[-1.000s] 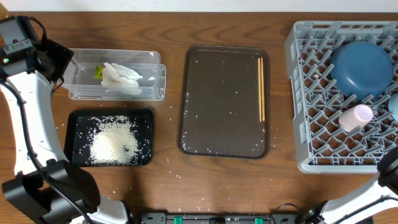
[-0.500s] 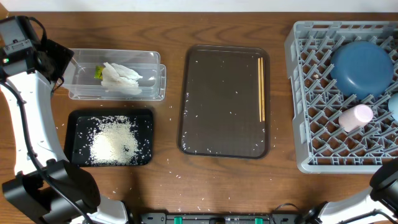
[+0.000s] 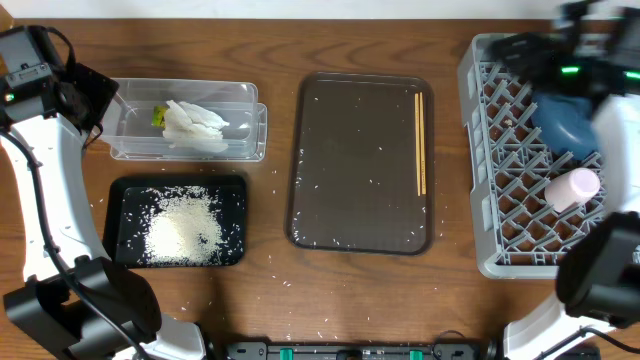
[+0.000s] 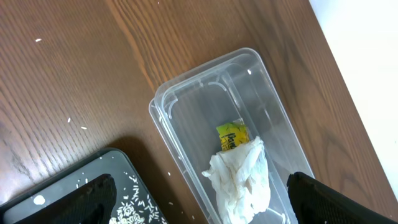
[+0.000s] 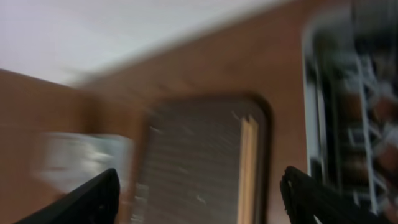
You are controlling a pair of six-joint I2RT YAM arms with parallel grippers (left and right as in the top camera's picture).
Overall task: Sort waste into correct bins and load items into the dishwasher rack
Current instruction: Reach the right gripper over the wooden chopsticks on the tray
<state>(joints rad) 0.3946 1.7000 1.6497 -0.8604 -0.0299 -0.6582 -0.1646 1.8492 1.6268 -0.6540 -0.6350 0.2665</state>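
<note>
While the chopsticks [image 3: 420, 142] lie side by side along the right edge of the brown serving tray [image 3: 355, 170], the dark-blue dish [image 3: 570, 125] and pink cup [image 3: 571, 187] sit in the grey rack [image 3: 500, 205] at the table's right, the dish partly covered by the blurred right arm. Crumpled tissue [image 3: 195, 127] and snack wrapper [image 4: 231, 135] lie in the clear tub [image 3: 245, 125] at upper left, and the rice [image 3: 183, 230] is heaped in the black tray [image 3: 125, 200] just below it, with stray grains on the wood. Left gripper [image 4: 205, 199] hangs over the tub, fingers spread wide and empty; right gripper [image 5: 199, 199], blurred in its wrist view, likewise shows fingers wide apart with nothing between them.
</note>
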